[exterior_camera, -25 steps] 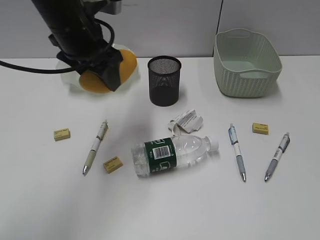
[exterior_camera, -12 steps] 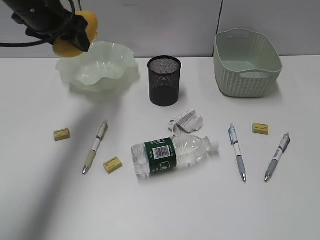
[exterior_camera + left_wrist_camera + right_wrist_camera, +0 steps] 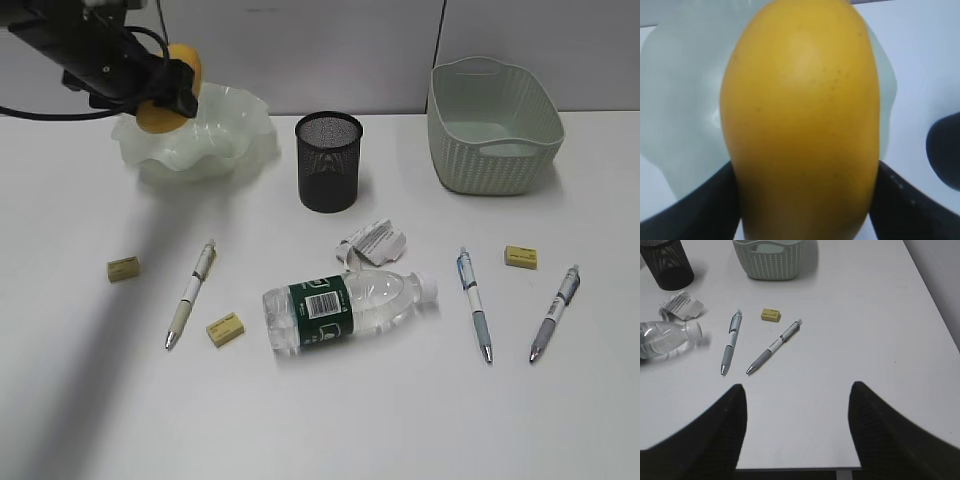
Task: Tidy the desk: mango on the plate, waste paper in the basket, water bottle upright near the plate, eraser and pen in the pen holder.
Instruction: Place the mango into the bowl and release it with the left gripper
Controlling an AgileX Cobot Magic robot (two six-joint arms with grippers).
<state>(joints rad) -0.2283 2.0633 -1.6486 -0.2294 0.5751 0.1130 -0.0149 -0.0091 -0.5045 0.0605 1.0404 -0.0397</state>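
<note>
The left end effector (image 3: 160, 95), clamped on the mango (image 3: 165, 90), hangs seemingly just above the plate (image 3: 230, 140) for release, while the right end effector (image 3: 797, 405), fingers apart, waits empty.

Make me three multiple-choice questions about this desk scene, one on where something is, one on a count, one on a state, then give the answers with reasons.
1. Where is the waste paper?
A. in the basket
B. on the desk between the pen holder and the water bottle
C. on the plate

2. How many pens lie on the desk?
A. one
B. two
C. three

3. How is the mango?
A. held in the left gripper above the plate
B. lying beside the bottle
C. inside the basket

Answers: 1 B, it lies below the pen holder, above the water bottle. 2 C, one left, two right. 3 A, the left gripper clamps it over the plate.
</note>
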